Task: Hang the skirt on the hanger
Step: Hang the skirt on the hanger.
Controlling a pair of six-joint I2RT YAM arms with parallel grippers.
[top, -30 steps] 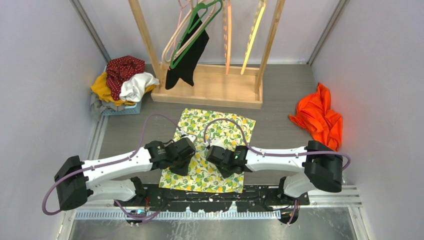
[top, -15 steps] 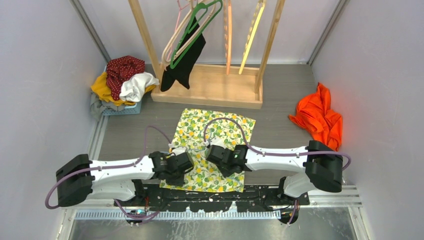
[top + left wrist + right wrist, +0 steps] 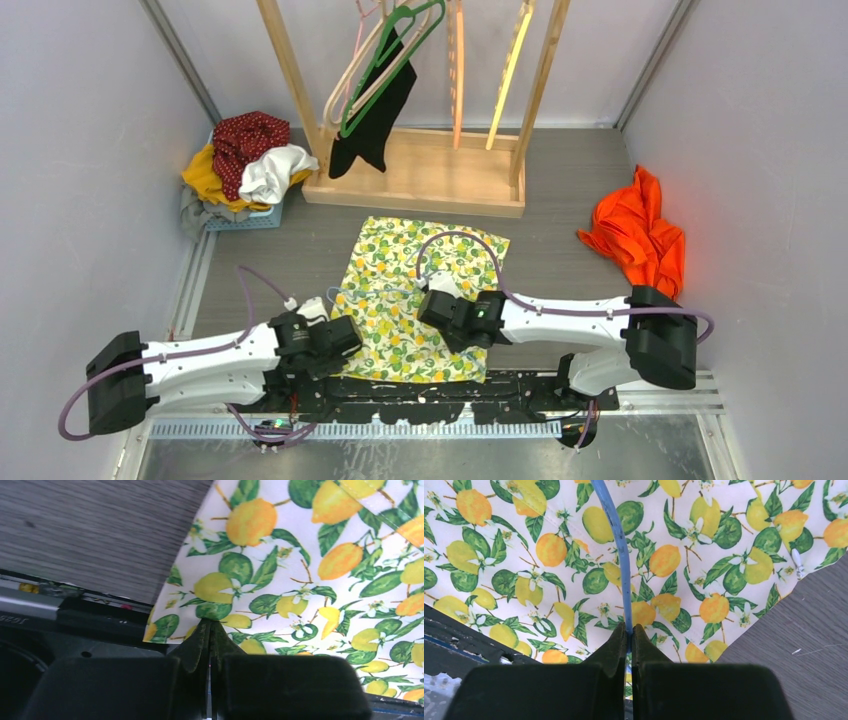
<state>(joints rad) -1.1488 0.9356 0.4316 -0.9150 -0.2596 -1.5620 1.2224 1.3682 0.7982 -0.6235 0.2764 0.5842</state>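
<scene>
Fingertips [image 3: 199, 642] of the left gripper [image 3: 209, 630] are pressed flat together, no gap at all, with the tips right at the hem near the skirt's lower left corner. Whether any cloth is caught between them, I cannot tell from the left wrist view.

Moving across: the skirt [image 3: 385, 255], white with a lemon print, lies spread flat on the table [image 3: 560, 250] in the lower middle of the top view, its near edge just reaching the dark rail at the bottom.

My read is that it's light, thin and limp. It will sag, fold on itself and slip off anything smooth, so a firm pinch on a stitched hem or band should hold better than a grab in the open middle. It's not fragile, but two layers could part under a shallow pinch.

Over to the right: the right gripper [image 3: 629, 630] is clamped narrow on a thin blue bar [image 3: 616, 545] that runs up the centre of the right wrist view across the print. I take it for part of the hanger.
</scene>
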